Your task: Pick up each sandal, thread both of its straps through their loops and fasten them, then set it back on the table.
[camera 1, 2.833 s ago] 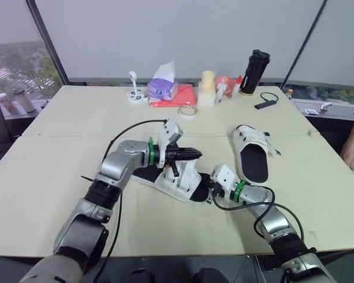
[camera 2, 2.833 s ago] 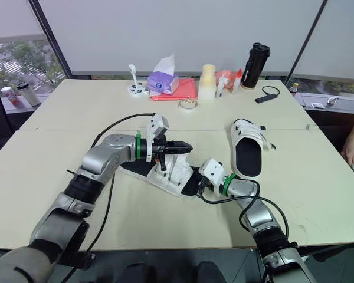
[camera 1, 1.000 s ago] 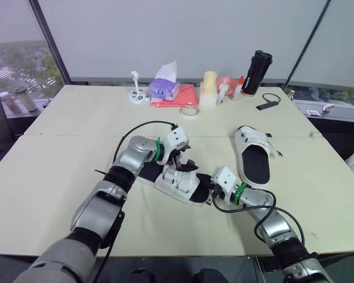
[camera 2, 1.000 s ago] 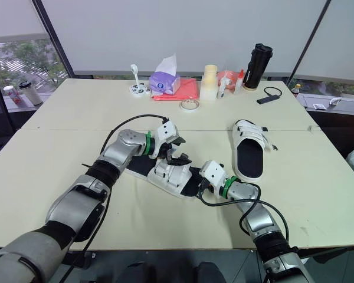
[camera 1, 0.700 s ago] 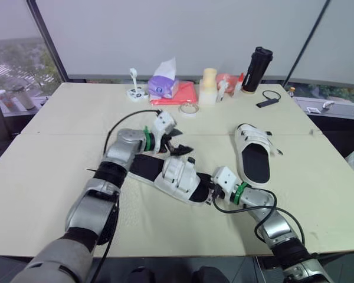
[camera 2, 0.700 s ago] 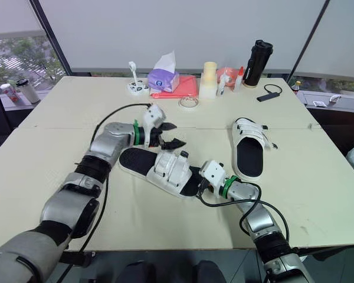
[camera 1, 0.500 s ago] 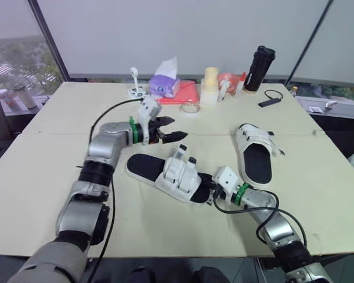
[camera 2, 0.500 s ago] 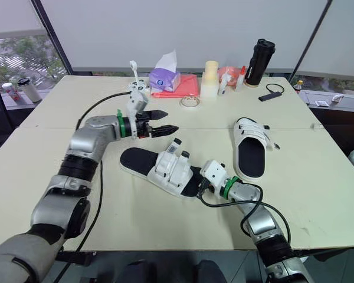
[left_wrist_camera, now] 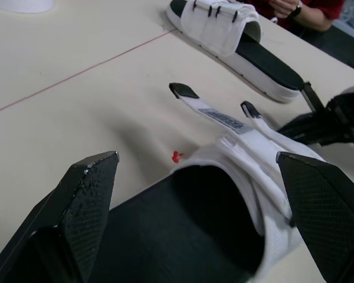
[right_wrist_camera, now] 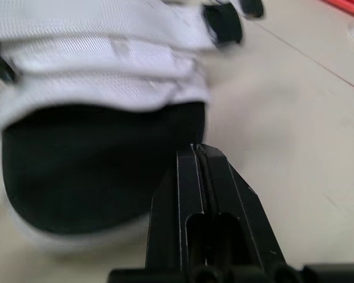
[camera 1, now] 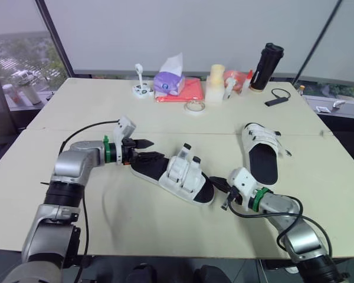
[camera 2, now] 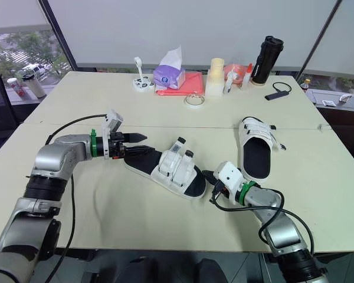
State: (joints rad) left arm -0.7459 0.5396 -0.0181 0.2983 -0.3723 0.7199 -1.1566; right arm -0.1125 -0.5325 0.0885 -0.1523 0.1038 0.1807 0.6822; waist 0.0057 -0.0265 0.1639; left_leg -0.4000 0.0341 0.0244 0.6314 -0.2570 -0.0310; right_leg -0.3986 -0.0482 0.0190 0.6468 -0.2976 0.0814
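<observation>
A white sandal with a black footbed (camera 1: 174,174) lies flat mid-table, and its two loose straps (camera 1: 187,158) stick up. My left gripper (camera 1: 146,150) is open at one end of it, low over the table, with the footbed (left_wrist_camera: 183,236) between the spread fingers (left_wrist_camera: 82,200). My right gripper (camera 1: 220,187) is shut at the sandal's other end. Its tips (right_wrist_camera: 199,159) rest against the edge of the footbed (right_wrist_camera: 88,159) and hold nothing. A second white sandal (camera 1: 262,150), with its straps across it, lies flat to the right.
Along the far edge stand a purple tissue pack (camera 1: 169,82), a red cloth (camera 1: 187,91), a tape roll (camera 1: 194,106), a pale cup stack (camera 1: 216,82) and a black bottle (camera 1: 268,59). A black cable (camera 1: 277,100) lies nearby. A person's hands (left_wrist_camera: 283,7) show beyond the second sandal.
My left gripper has left the straps, swung away from the sandal and come down open at its left end. The straps now stand loose. The right arm has drawn back a little; the camera shifted.
</observation>
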